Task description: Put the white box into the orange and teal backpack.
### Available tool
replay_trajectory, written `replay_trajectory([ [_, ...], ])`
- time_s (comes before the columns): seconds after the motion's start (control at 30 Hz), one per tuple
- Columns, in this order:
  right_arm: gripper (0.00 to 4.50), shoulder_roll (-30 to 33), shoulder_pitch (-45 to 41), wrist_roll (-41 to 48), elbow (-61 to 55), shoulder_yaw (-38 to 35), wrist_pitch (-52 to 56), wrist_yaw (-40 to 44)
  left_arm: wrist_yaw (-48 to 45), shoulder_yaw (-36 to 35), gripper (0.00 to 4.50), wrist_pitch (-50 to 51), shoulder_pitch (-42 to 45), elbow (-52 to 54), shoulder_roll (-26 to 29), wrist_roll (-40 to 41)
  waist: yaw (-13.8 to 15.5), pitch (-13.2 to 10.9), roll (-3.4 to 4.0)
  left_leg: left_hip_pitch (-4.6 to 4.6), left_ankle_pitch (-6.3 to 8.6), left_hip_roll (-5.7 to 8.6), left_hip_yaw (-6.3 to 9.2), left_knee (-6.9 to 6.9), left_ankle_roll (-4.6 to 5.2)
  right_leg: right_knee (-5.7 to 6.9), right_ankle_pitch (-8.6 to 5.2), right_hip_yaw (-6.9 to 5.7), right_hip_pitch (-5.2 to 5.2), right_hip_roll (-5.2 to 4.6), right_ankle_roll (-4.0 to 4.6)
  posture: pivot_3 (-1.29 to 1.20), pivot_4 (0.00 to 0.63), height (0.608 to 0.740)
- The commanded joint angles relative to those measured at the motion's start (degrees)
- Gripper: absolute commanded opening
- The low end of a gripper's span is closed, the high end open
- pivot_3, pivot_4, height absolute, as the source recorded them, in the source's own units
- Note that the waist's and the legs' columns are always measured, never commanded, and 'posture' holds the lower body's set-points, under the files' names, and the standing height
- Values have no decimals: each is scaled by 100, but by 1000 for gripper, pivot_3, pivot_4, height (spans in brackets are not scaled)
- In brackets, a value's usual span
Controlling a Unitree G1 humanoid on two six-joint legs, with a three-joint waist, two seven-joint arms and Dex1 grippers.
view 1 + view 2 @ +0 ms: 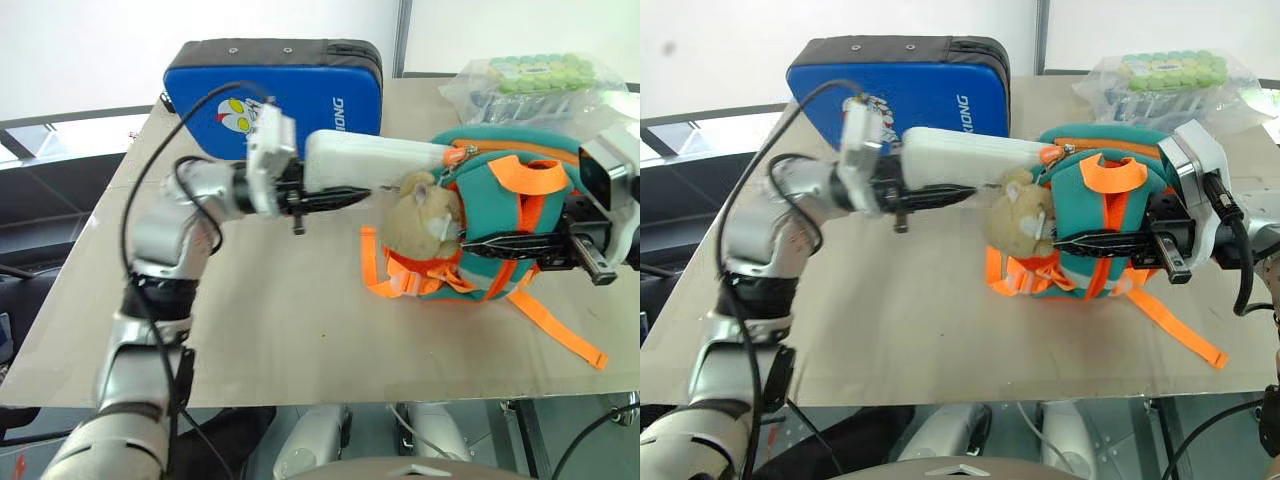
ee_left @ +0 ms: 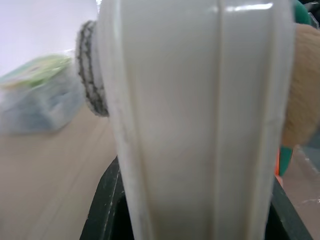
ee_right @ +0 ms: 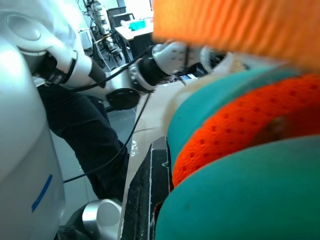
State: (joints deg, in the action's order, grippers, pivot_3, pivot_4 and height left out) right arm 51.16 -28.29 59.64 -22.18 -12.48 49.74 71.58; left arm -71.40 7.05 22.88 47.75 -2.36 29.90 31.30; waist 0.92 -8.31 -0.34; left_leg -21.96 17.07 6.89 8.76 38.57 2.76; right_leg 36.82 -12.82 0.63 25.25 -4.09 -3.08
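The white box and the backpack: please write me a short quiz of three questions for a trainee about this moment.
1. True or false: the white box lies flat on the table.
2. Which gripper holds the orange and teal backpack? A) left gripper B) right gripper C) neither
3. What stands behind the white box at the far side of the table?

Key
1. False: the left gripper holds it in the air, its far end at the backpack's top.
2. B: the right gripper is shut on the backpack's front.
3. The blue padded case, standing on its edge.
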Motion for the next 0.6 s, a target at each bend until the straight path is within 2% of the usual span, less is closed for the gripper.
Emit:
replay_trajectory([
  [0.03,43,57,60,149,-241,-228,-55,-189,-233,587,1122,-202,529,-331,-553,-350,-11,0,-1,0,0,0,-1,2,0,0,0,1,0,0,0,0,150,739],
  [0.13,43,4,180,193,-366,-287,-113,-413,138,1215,1122,-471,1110,-1328,-1429,-1145,-11,-2,-3,2,0,0,-2,7,0,7,0,1,0,3,0,0,150,739],
  [0.23,43,-51,297,204,-475,-326,-168,-653,276,1607,1122,-923,1377,-2158,-1965,-1778,-4,-2,-5,1,0,0,-5,13,0,14,0,2,-1,2,-1,0,150,739],
  [0.3,0,-92,427,144,-567,-361,-236,-838,260,1741,2144,-1100,1404,-2483,-2102,-2061,-8,-1,-5,4,0,0,-9,15,1,16,0,7,-3,2,-1,0,150,739],
  [0.4,0,-106,603,120,-633,-476,-296,-1087,194,1415,3367,-1072,1225,-2240,-1965,-1927,-16,-1,-5,11,0,-2,-14,14,1,25,0,15,-3,4,-1,0,150,739],
  [0.47,0,-127,671,-54,-586,-468,-403,-1260,-82,894,4200,-422,997,-1698,-1532,-1340,-35,-1,-5,13,0,-2,-13,14,1,30,0,15,-2,4,-1,0,150,739],
  [0.5,0,-137,690,-130,-548,-450,-448,-1333,-248,673,4394,-94,888,-1434,-1310,-1052,-50,-1,-5,13,0,-2,-15,16,0,36,0,20,2,6,-1,0,150,739],
  [0.6,0,-184,691,-382,-365,-305,-584,-1421,-281,-248,4394,1146,589,-890,-576,-85,-176,-1,-6,9,0,-3,-28,17,0,74,0,36,29,7,-1,0,150,739],
])
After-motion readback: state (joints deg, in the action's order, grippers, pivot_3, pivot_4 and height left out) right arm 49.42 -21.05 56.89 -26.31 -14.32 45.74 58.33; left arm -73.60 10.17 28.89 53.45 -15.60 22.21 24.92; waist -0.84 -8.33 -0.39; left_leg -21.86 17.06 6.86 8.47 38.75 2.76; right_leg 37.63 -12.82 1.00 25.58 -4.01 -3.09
